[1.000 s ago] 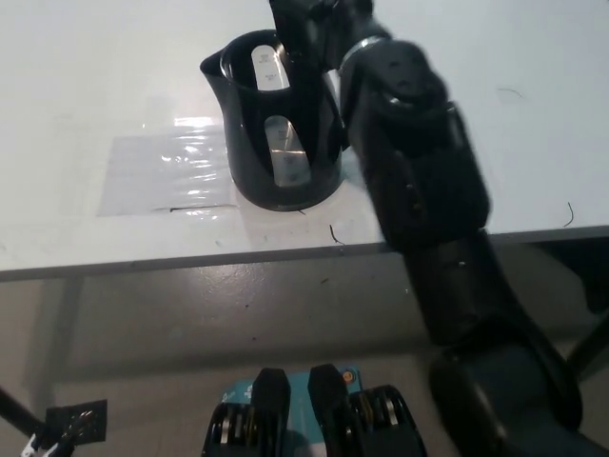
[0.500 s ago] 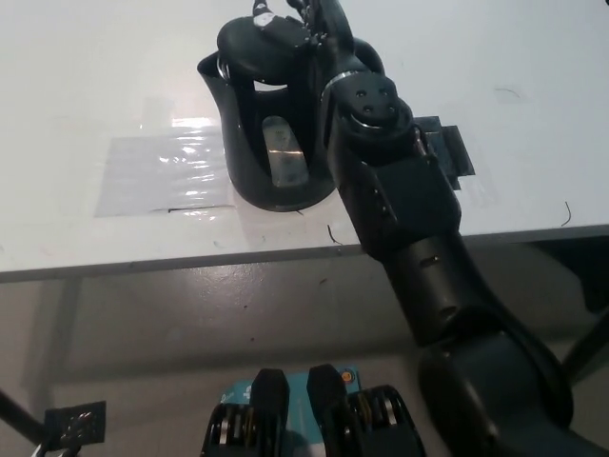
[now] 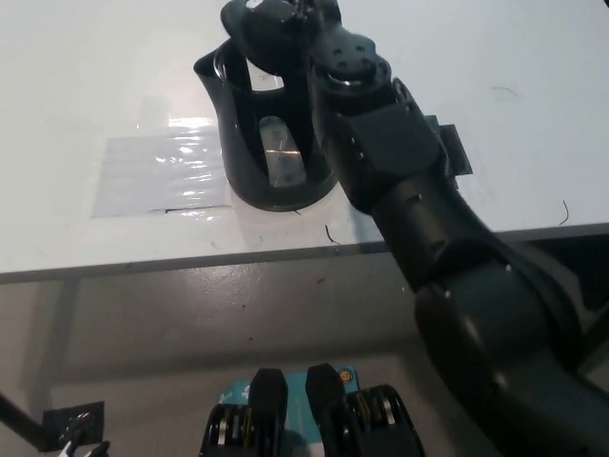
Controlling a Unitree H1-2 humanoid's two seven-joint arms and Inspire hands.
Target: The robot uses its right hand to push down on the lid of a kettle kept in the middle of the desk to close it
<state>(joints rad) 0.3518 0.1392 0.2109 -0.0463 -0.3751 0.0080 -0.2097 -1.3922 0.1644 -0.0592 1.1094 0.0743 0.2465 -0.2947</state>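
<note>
under the right robot hand point(image 3: 303, 13), near the top edge of the head view, the kettle point(image 3: 271, 143) stands upright on the white tabletop point(image 3: 95, 86), with the lid point(image 3: 265, 33) tilted over its mouth and not yet seated; a gap shows between the lid's underside and the rim on the side away from the hand. the black arm comes up from the lower right and covers the kettle's handle side, so the hand itself is mostly hidden against the dark lid. it looks to be pressing on the lid rather than holding anything, but i cannot tell how far its fingers are spread. the left robot hand just shows at the bottom-left corner of the view.

below the hand and to its far side, a shiny clear film sheet point(image 3: 157, 171) lies flat on the tabletop, with the kettle's base sitting at its edge. just beside the forearm, a dark tape patch point(image 3: 455, 152) lies on the tabletop.

my judgement: the push is under way and the lid is partly down. the main risk is an off-centre press near the hinge, which could tip the kettle toward its spout or slide it across the slick film. another is the hand slipping off the smooth domed lid, leaving it unlatched.
</note>
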